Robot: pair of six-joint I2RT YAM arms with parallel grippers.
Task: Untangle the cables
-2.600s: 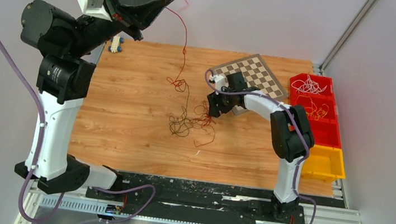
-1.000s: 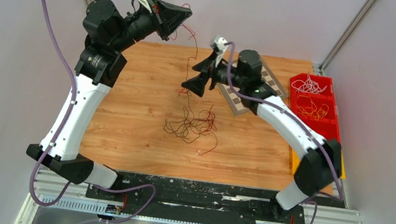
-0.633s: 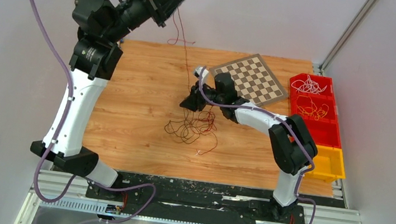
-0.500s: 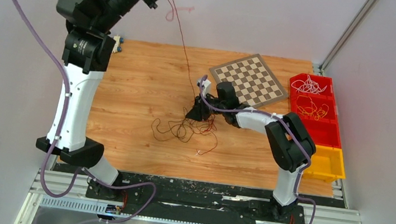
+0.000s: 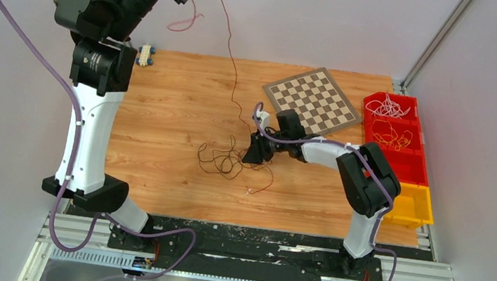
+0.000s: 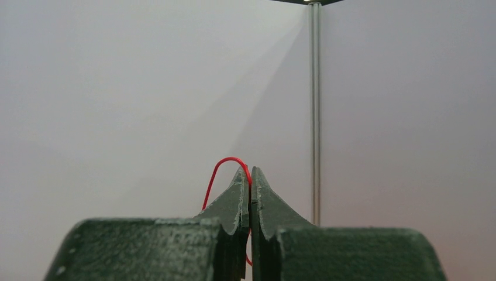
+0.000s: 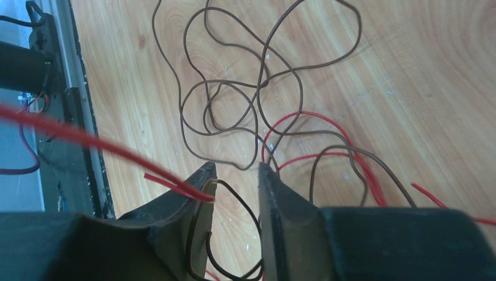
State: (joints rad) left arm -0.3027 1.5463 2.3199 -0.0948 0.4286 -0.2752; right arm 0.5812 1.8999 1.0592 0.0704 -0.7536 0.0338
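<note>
Cables point(image 5: 229, 158) lie in a loose knot of dark brown and red loops near the middle of the wooden table point(image 5: 163, 124), with the right gripper point(image 5: 256, 154) low at the knot's right side. One red cable point(image 5: 231, 47) climbs from the knot to the left gripper point(image 6: 250, 175), which is poised high over the table's far left corner. Its jaws are pressed together on the strand (the wrist view shows it arching just over the tips). The right gripper's jaws stand a narrow gap apart, and a brown loop point(image 7: 234, 199) passes between them. A checkerboard point(image 5: 314, 100) lies beyond, and red bins point(image 5: 392, 125) at the right edge hold more wire.
</note>
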